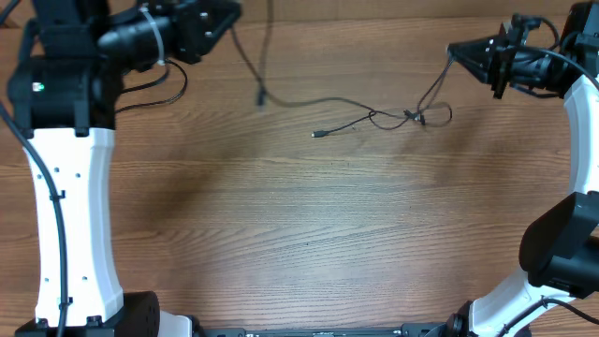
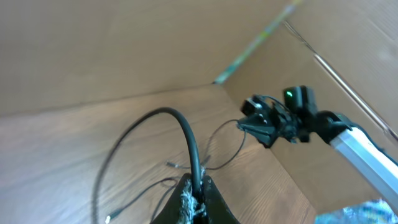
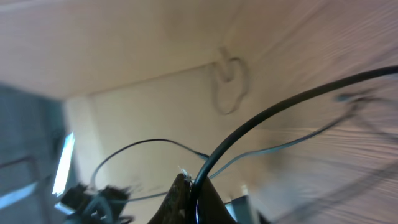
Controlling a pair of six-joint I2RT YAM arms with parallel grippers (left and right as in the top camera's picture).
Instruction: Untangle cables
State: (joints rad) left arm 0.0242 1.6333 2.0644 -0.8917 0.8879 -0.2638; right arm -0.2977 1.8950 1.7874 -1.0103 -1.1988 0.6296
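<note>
Wood-grain table (image 1: 309,234) under everything, closed in behind by plain tan walls (image 2: 93,50). Lying across its far half, the cables (image 1: 374,115): thin black strands, stretched mostly from left to right, not coiled. Crossing and twisting together in one small knot (image 1: 414,117), clearly toward the right side. Sticking out from there toward the left, a short free end with its plug (image 1: 318,136), flat on the wood and touching nothing else.

Going up from the knot to the right gripper (image 1: 456,51), fully closed and pinching one strand at the fingertips; seen plainly in the right wrist view. Going the other way, a long slack strand to the left gripper (image 1: 225,21), also fully closed on a strand, nothing else held. Both held above the far part of the table, well apart.

Knot near the right gripper, a little toward the front from it; far from the left one. Judged as mid-task, with the knot not yet opened. Risk in pulling apart along the left-right axis: tightening instead of freeing. Probably a job for the right arm, being nearer.
</note>
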